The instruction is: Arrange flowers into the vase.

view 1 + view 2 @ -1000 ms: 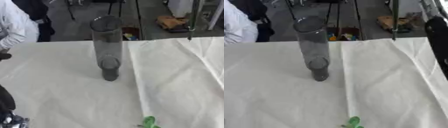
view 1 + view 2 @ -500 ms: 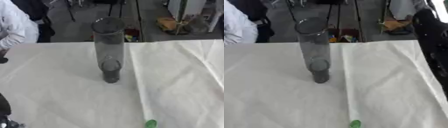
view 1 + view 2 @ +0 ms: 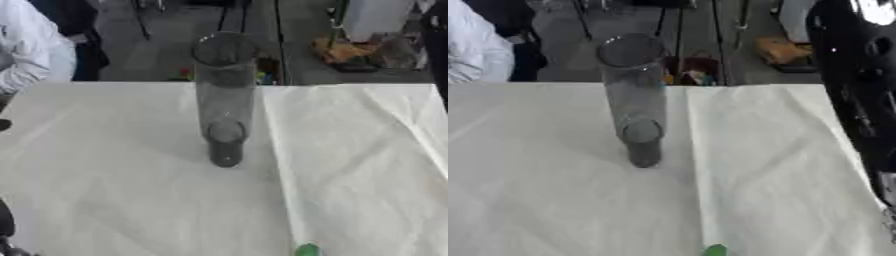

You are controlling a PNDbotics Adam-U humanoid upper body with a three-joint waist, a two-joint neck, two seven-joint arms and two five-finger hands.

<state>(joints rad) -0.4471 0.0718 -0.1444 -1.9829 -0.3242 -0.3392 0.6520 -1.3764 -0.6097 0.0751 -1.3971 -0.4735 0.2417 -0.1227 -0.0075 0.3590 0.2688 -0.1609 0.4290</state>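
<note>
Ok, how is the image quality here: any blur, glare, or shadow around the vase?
Left eye view: soft all over, the vase has fuzzy edges and throws a faint shadow to its left on the white tablecloth. Right eye view: equally soft; a dark out-of-focus arm fills the right edge, with bright glare spots near its top. A green bit at the bottom edge is too blurred to identify.

right arm (image 3: pixel 855 100): black, fills your right eye view's right edge from top corner down, forearm only | right hand: out of frame | left arm (image 3: pixel 5 227): dark part at your left eye view's lower-left corner | left hand: not visible
</note>
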